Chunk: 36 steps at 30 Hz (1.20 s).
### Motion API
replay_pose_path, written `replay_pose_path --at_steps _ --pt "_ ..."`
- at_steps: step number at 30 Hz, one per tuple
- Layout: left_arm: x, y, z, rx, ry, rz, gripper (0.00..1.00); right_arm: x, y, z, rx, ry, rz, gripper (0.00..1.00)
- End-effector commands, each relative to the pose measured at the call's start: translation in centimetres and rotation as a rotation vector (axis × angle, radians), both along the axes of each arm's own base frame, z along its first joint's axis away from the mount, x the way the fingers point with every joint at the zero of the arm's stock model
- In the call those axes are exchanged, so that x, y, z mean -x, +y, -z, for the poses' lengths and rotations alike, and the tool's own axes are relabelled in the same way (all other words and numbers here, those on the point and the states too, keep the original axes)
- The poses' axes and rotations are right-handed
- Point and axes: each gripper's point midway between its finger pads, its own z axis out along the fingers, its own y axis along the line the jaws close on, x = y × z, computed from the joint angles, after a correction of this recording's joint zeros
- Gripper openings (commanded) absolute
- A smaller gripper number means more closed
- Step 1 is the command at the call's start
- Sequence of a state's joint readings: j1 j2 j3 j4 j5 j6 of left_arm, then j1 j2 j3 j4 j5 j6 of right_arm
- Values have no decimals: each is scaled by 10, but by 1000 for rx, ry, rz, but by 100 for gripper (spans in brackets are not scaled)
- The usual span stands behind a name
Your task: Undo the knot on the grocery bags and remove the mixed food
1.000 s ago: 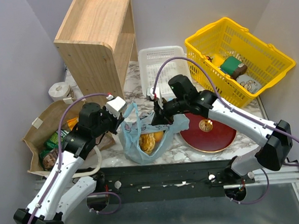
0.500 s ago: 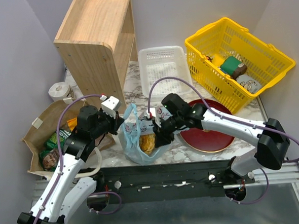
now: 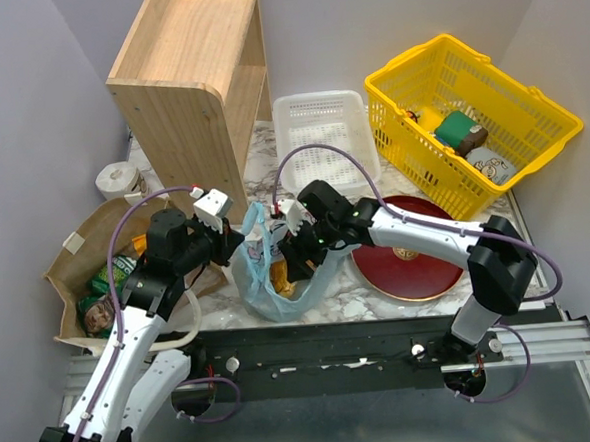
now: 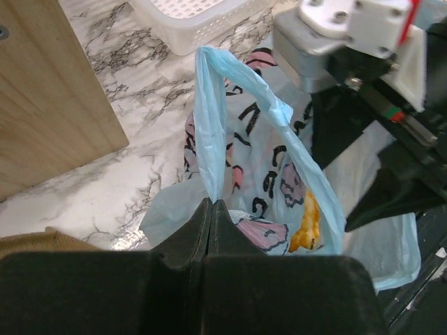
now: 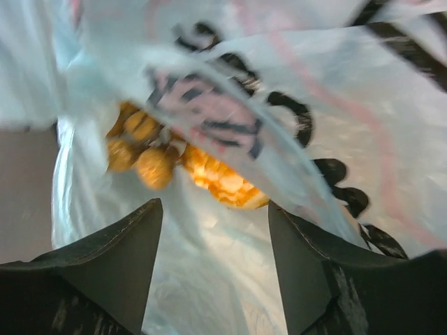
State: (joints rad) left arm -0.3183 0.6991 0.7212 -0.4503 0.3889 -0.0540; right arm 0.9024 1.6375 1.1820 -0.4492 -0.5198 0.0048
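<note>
Marble table (image 3: 352, 304): one blue bag (image 3: 269, 285), one paper bag (image 3: 84, 246), one yellow basket (image 3: 415, 141).

The marble-patterned bench (image 3: 352, 304) carries a wooden shelf unit (image 3: 191, 82) at its back left corner. Just beside the shelf unit, at the back centre, sits a white plastic basket (image 3: 321, 129), and a yellow plastic basket (image 3: 427, 163) stands at the back right. A dark red plate (image 3: 411, 276) lies flat in front of the yellow basket. A light blue plastic bag (image 3: 264, 288) rests near the front edge, left of the plate. A brown paper bag (image 3: 95, 233) slumps at the left edge, with a white roll (image 3: 117, 179) behind it.
</note>
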Motion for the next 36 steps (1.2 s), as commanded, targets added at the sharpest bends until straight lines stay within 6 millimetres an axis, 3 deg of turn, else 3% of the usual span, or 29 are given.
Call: replay_pose_path --at_steps 1,7,11,13,16,17,19,22,23,25,26,28,29,36 --pt "8 -1 3 36 25 15 0 -46 5 2 73 -65 237 72" --pt "8 2 3 43 32 8 0 -51 -3 18 142 -47 299 75" --pt "5 4 4 60 39 -6 0 -46 13 21 84 7 235 75" --pt "5 5 6 71 52 -13 0 -52 21 26 71 -2 217 72" --pt "4 5 7 81 57 -15 0 -62 32 27 52 -53 167 56" --pt "3 5 7 82 59 -12 0 -67 36 21 37 -80 154 47" --pt "2 6 7 86 60 -17 0 -68 38 16 26 -112 113 40" --pt "0 6 7 92 51 -21 0 -62 37 1 -23 -145 29 17" --pt "-3 6 6 96 46 -25 0 -61 36 -3 -31 -158 15 2" --pt "-4 7 7 99 50 -28 0 -56 28 -9 -35 -195 -29 0" --pt "-5 7 6 102 45 -33 0 -55 23 -25 -62 -228 -38 0" --pt "-6 8 6 102 42 -35 0 -52 10 -38 -72 -259 -58 0" --pt "-7 10 5 101 37 -40 0 -52 1 -60 -103 -311 -69 0" --pt "-8 15 -11 117 25 -57 0 -34 -49 -109 -90 -533 -145 0"
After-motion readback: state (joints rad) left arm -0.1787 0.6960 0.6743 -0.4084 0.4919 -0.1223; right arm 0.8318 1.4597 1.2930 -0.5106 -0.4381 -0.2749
